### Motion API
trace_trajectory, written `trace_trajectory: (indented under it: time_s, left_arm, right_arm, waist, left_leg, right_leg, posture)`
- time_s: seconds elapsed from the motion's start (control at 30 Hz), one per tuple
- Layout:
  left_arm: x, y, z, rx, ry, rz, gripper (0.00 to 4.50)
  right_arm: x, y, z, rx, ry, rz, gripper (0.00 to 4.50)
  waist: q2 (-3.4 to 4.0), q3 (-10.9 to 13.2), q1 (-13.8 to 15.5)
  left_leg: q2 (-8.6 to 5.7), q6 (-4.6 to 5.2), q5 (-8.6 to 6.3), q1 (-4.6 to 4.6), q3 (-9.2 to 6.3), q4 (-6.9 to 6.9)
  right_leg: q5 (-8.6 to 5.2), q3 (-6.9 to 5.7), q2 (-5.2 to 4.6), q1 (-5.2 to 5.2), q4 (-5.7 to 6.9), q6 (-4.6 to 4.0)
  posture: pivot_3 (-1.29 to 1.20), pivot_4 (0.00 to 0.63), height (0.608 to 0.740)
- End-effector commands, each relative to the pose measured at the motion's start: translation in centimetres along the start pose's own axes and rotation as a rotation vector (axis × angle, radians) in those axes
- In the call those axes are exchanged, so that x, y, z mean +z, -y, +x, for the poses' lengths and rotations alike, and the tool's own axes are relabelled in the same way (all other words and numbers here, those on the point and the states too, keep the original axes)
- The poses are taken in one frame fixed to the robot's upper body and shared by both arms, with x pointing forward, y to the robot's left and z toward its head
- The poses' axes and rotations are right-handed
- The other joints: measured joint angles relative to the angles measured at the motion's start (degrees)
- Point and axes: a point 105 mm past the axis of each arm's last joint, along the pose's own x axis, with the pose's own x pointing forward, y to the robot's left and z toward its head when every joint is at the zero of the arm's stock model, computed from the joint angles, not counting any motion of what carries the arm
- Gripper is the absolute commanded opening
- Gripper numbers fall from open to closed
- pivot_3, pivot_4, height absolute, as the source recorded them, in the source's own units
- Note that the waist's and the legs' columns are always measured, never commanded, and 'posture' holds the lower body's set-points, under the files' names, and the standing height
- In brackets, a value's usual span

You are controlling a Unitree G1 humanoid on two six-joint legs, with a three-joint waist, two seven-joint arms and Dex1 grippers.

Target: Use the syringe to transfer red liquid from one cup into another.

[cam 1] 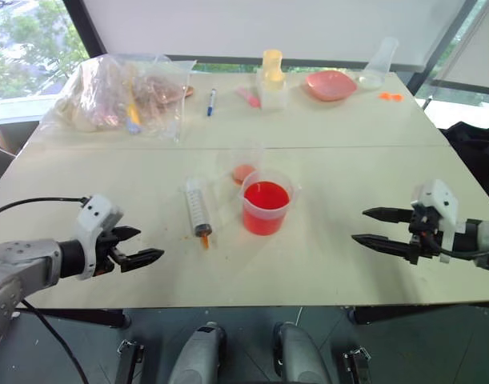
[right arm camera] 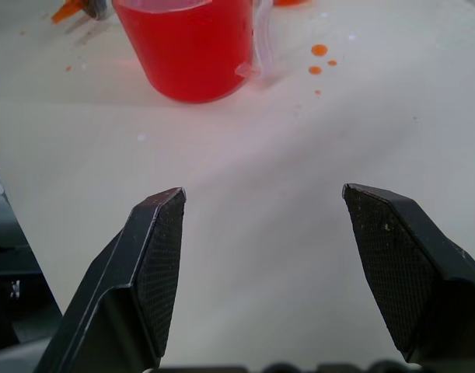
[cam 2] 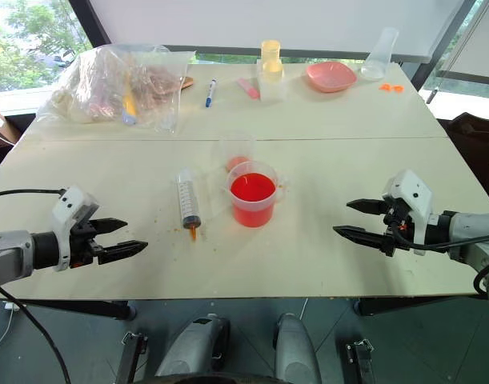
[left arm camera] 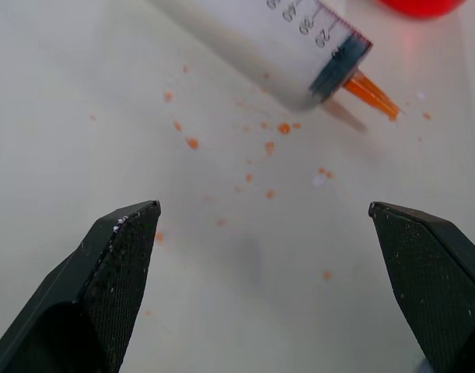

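On the bench (cam 1: 324,264), seen from the left eye, the syringe (cam 1: 198,208) lies flat with its orange tip toward you, just beside the wide cup (cam 1: 266,206) of red liquid (cam 1: 266,195); the small clear cup (cam 1: 244,166) stands right behind that one. Your left hand (cam 1: 142,246) and right hand (cam 1: 378,227) hover near the front edge, well apart from all three.

From the right eye, the risk is plain: the three things crowd together, so a wide sweep for the syringe could knock the full cup and spill it.

Through the left wrist camera, your fingers (left arm camera: 117,272) are spread wide with nothing between them, above the bench over orange droplets, the syringe's tip end just ahead. Those spots may be wet, though I can't tell, and could make the barrel slip.

Through the right wrist camera, the fingers (right arm camera: 155,256) gape just as wide, empty, pointing at the red cup.
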Motion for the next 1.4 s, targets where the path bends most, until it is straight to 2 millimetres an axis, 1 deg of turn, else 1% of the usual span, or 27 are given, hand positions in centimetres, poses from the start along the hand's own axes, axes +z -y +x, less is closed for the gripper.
trace_trajectory:
  time_s: [0.03,0.1,0.2,0.27,0.33,0.37,0.43,0.53,0.7,0.83,0.97,1.13,1.2,1.3,1.37,1.4]
  left_arm:
    - [0.4,-1.2,-0.2,0.05,-0.071,-0.044,4.46]
    - [0.6,-1.7,-0.2,0.079,-0.107,-0.062,4.46]
    - [5.0,-1.7,0.2,0.051,-0.045,-0.184,4.46]
    - [8.0,-1.8,1.0,0.026,-0.002,-0.234,4.46]
    - [10.1,-2.0,1.9,0.008,0.029,-0.287,4.46]
    - [11.1,-2.1,3.1,-0.006,0.015,-0.339,4.46]
    - [12.2,-1.9,4.6,-0.021,-0.03,-0.402,4.46]
    - [12.4,-1.8,6.4,0.015,-0.128,-0.463,4.46]
    - [12.8,-2.7,7.7,0.165,-0.233,-0.515,4.46]
    - [12.7,-3.0,8.1,0.227,-0.271,-0.543,4.46]
    - [11.9,-2.6,9.3,0.232,-0.307,-0.556,4.46]
    - [11.3,-1.9,10.4,0.208,-0.337,-0.59,4.46]
    - [10.7,-1.9,10.8,0.224,-0.355,-0.597,4.46]
    - [10.5,-2.0,11.0,0.246,-0.34,-0.591,3.76]
    - [10.8,-1.7,11.3,0.238,-0.319,-0.584,3.02]
    - [10.8,-1.6,11.4,0.236,-0.316,-0.584,2.52]
  right_arm:
    - [0.9,0.1,-0.1,-0.008,0.022,-0.047,3.38]
    - [0.9,0.1,-0.1,-0.006,0.019,-0.055,3.38]
    - [1.9,0.9,-0.4,-0.02,0.025,-0.127,3.38]
    - [3.6,1.0,-0.5,-0.006,0.055,-0.18,3.38]
    - [5.2,0.9,-0.3,0.02,0.082,-0.232,3.38]
    - [6.3,0.6,0.1,0.045,0.095,-0.296,3.38]
    - [7.6,0.4,0.9,0.069,0.111,-0.384,3.38]
    - [9.1,-0.2,2.1,0.112,0.153,-0.472,3.38]
    - [10.7,-2.1,3.5,0.211,0.209,-0.553,3.38]
    - [11.5,-3.6,3.8,0.246,0.247,-0.584,3.38]
    - [12.0,-5.3,4.0,0.272,0.277,-0.588,3.38]
    - [12.2,-5.8,4.0,0.272,0.28,-0.587,3.38]
    - [12.2,-5.7,4.0,0.268,0.284,-0.582,3.38]
    - [12.3,-5.3,4.1,0.258,0.289,-0.574,3.38]
    - [12.2,-5.2,4.1,0.255,0.293,-0.568,3.38]
    - [12.2,-5.1,4.1,0.255,0.294,-0.565,3.38]
  waist:
    - [0.01,0.0,0.0]
    - [-0.02,0.0,0.0]
    - [-0.04,0.1,0.3]
    - [-0.08,0.0,0.0]
    - [-0.07,0.0,-0.1]
    - [-0.06,0.0,-0.3]
    - [-0.05,0.0,-0.7]
    - [-0.07,0.0,-1.4]
    - [-0.08,0.1,-1.3]
    - [-0.08,0.1,-1.2]
    - [-0.08,0.1,-1.1]
    - [-0.08,0.1,-1.1]
    - [-0.08,0.1,-1.1]
    - [-0.07,0.0,-1.2]
    - [-0.07,0.0,-1.2]
    - [-0.07,0.0,-1.2]
  left_leg:
    - [0.0,0.0,0.0,0.0,0.0,0.0]
    - [-0.01,0.01,0.0,0.01,0.0,0.01]
    - [-0.07,0.01,0.01,0.0,-0.05,0.1]
    - [-0.1,0.01,0.03,-0.05,-0.18,0.28]
    - [-0.14,0.0,0.03,0.03,-0.16,0.28]
    - [-0.13,-0.01,0.04,0.05,-0.17,0.26]
    - [-0.13,-0.02,0.04,0.17,-0.16,0.15]
    - [-0.14,-0.07,0.06,0.15,-0.17,0.06]
    - [-0.21,-0.09,0.07,-0.03,-0.15,0.06]
    - [-0.27,-0.09,0.07,-0.05,-0.15,0.06]
    - [-0.27,-0.1,0.07,-0.06,-0.16,0.06]
    - [-0.28,-0.1,0.06,-0.06,-0.15,0.07]
    - [-0.28,-0.1,0.06,-0.05,-0.15,0.07]
    - [-0.28,-0.1,0.06,-0.04,-0.14,0.06]
    - [-0.28,-0.11,0.07,-0.03,-0.13,0.07]
    - [-0.27,-0.11,0.07,-0.03,-0.14,0.07]
  right_leg:
    - [0.0,0.0,0.01,0.0,0.0,0.0]
    - [0.01,-0.01,0.01,0.0,0.04,0.02]
    - [0.03,-0.05,0.01,0.06,0.06,0.08]
    - [0.14,-0.2,0.03,0.11,0.11,0.3]
    - [0.24,-0.17,-0.02,0.16,0.17,0.47]
    - [0.24,-0.17,-0.02,0.16,0.17,0.48]
    - [0.24,-0.13,-0.03,0.16,0.22,0.48]
    - [0.24,-0.1,-0.04,0.09,0.3,0.48]
    - [0.24,-0.01,-0.05,-0.16,0.36,0.49]
    - [0.24,-0.01,-0.1,-0.17,0.33,0.5]
    - [0.24,-0.02,-0.1,-0.17,0.34,0.5]
    - [0.24,-0.01,-0.11,-0.16,0.33,0.51]
    - [0.24,-0.01,-0.11,-0.16,0.34,0.51]
    - [0.24,0.0,-0.11,-0.15,0.35,0.51]
    - [0.25,0.0,-0.11,-0.15,0.36,0.51]
    - [0.25,0.0,-0.12,-0.15,0.36,0.5]
  posture:
    - [0.0,0.15,0.74]
    - [0.0,0.15,0.74]
    - [0.0,0.15,0.74]
    - [0.0,0.15,0.74]
    - [0.0,0.15,0.74]
    - [0.0,0.15,0.74]
    - [0.0,0.15,0.74]
    - [0.0,0.15,0.74]
    - [0.0,0.15,0.74]
    - [0.0,0.15,0.74]
    - [0.0,0.15,0.74]
    - [0.0,0.15,0.74]
    - [0.0,0.15,0.74]
    - [0.0,0.15,0.74]
    - [0.0,0.15,0.74]
    - [0.0,0.15,0.74]
